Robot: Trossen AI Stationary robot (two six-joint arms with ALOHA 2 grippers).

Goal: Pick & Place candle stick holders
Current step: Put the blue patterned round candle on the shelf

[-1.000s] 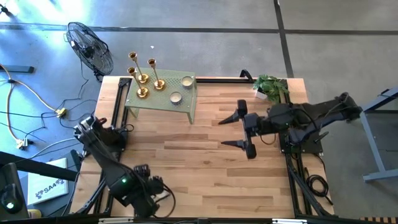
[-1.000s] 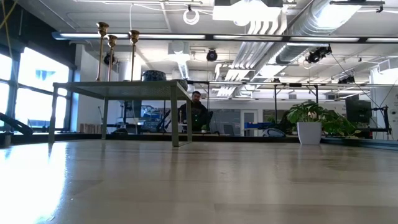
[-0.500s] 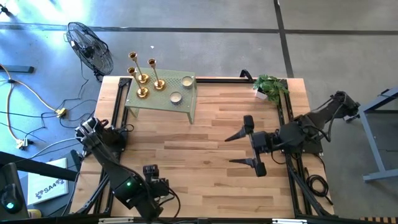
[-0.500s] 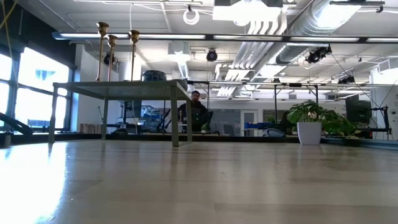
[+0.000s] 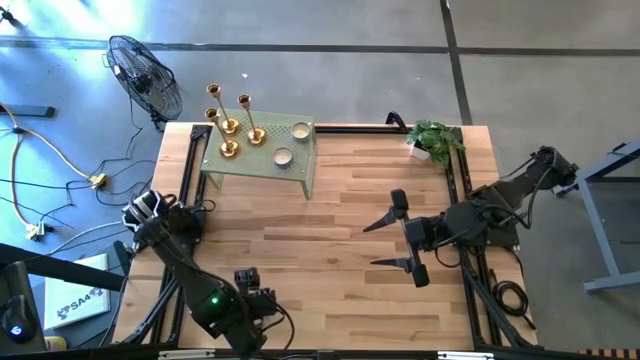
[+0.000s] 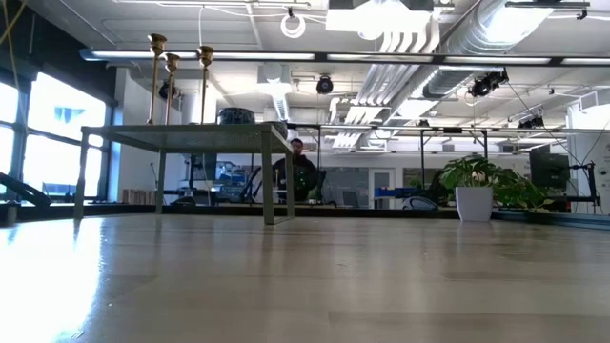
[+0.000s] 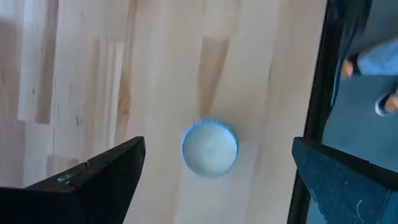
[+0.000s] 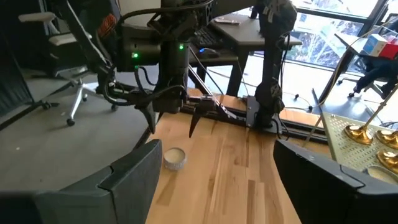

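Note:
Three gold candle stick holders (image 5: 232,122) stand upright on their round bases on a small green stand (image 5: 262,165) at the table's far left. Their tops (image 6: 172,59) show in the low view and three bases (image 8: 360,132) in the right wrist view. My left gripper (image 8: 172,132) is open near the table's near left. It points down over a small white candle in a metal cup (image 7: 209,146), touching nothing. My right gripper (image 5: 370,246) hangs open above the table's right half, pointing left, and holds nothing.
Two small candles (image 5: 291,143) lie on the green stand beside the holders. A potted plant (image 5: 435,140) stands at the far right corner. Black frame rails (image 5: 460,200) run along the table's sides. A fan (image 5: 145,75) stands on the floor beyond the far left corner.
My right gripper has swung toward the table's near and right edges, staying open. My left gripper has sunk a little toward the table and tipped further downward, still open.

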